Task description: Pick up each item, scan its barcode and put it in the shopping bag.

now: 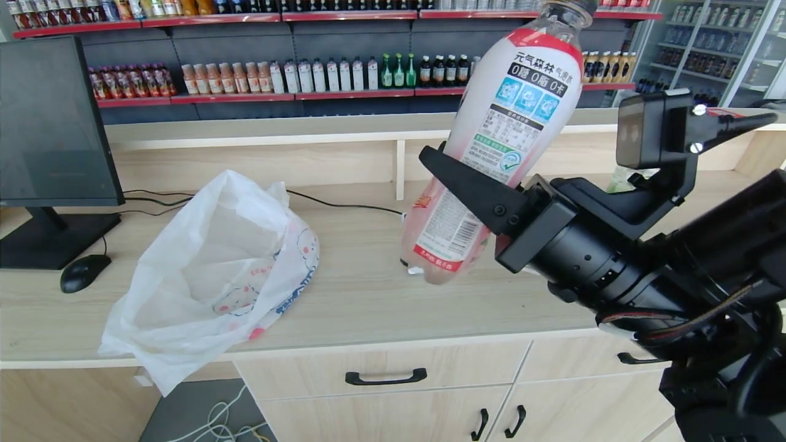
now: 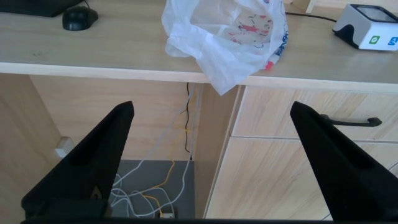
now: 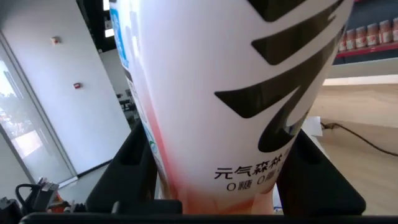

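A pink and white drink bottle [image 1: 516,104] hangs tilted above the middle-right of the wooden counter [image 1: 362,294], its cap toward the shelves. My right gripper [image 1: 473,190] is shut on its lower half, and the bottle [image 3: 224,74] sits between the black fingers [image 3: 134,171]. The white shopping bag [image 1: 215,276] lies open and slumped on the counter to the left, drooping over the front edge. A white scanner [image 2: 367,25] stands on the counter right of the bag [image 2: 230,37]; the bottle mostly hides it in the head view. My left gripper [image 2: 211,168] is open and empty, at about counter height, facing the cabinet front.
A monitor [image 1: 55,123] and a black mouse [image 1: 85,272] occupy the counter's left end, with cables running behind the bag. Drawers with black handles [image 1: 385,377] are under the counter. A raised ledge and shelves of bottles [image 1: 295,77] stand behind. Cables [image 2: 155,186] lie on the floor.
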Tool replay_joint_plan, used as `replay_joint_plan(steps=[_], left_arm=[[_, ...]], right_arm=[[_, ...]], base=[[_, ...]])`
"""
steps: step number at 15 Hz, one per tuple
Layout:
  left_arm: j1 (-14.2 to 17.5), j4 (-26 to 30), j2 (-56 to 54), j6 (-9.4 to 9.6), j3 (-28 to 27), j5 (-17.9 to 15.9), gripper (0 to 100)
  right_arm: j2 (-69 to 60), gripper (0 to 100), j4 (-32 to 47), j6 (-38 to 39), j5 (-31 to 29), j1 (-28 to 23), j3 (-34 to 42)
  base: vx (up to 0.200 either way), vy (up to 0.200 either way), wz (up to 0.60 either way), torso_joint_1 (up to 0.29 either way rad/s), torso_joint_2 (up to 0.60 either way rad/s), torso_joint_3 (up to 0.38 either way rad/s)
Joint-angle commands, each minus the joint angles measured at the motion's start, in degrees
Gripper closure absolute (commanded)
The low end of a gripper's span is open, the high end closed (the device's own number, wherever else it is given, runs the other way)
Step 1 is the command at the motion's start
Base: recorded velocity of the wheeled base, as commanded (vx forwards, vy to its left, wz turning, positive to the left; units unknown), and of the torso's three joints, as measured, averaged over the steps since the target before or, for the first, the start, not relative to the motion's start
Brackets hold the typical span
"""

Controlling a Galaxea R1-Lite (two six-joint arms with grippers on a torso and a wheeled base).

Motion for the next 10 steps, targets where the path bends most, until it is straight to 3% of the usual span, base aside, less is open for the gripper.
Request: replay_joint_plan(steps=[1, 5, 10], left_arm=[[0.01, -0.02, 0.06, -0.02, 0.0, 0.04, 0], [0.01, -0.02, -0.02, -0.02, 0.0, 0.04, 0], [0.01, -0.02, 0.06, -0.02, 0.0, 0.04, 0]], right_arm=[[4.13, 100, -0.96, 1.94, 0.06, 2.43, -0.29], [3.78, 100, -0.96, 4.58, 0.06, 4.1, -0.2], [1.05, 100, -0.96, 2.55, -0.82, 6.73, 1.03]], base=[[0.0, 0.0, 0.0, 0.0, 0.0, 0.0], [0.0, 0.0, 0.0, 0.0, 0.0, 0.0], [0.0, 0.0, 0.0, 0.0, 0.0, 0.0]])
